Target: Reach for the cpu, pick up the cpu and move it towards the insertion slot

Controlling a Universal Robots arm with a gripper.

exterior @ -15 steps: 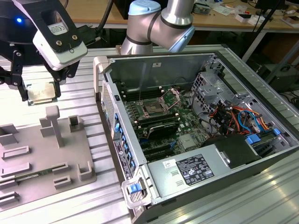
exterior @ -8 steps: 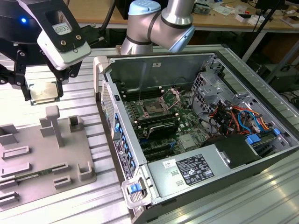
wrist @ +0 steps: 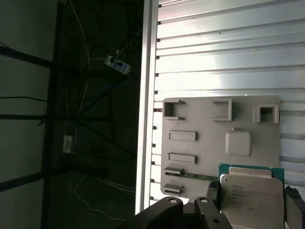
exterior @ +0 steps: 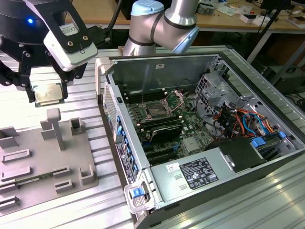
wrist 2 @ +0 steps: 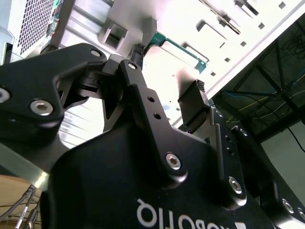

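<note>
The cpu [exterior: 47, 94], a thin square chip with a pale metal top, hangs in the air at the exterior view's left, above the grey tray [exterior: 28, 157]. My gripper [exterior: 46, 88] is shut on it, one black finger on each side. In the first wrist view the cpu [wrist: 249, 193] sits between the fingers [wrist: 212, 194], with its green edge showing over the tray plate [wrist: 200, 157]. The insertion slot [exterior: 156, 110], a dark square socket with a silver frame, lies open on the motherboard inside the case, well to the right of the gripper.
The open computer case [exterior: 224, 157] fills the exterior view's right, its near wall [exterior: 107, 95] standing between gripper and socket. Raised grey blocks [exterior: 53, 126] stick up from the tray. The ribbed aluminium table [exterior: 62, 210] runs beneath. The arm's joints [exterior: 162, 24] stand behind the case.
</note>
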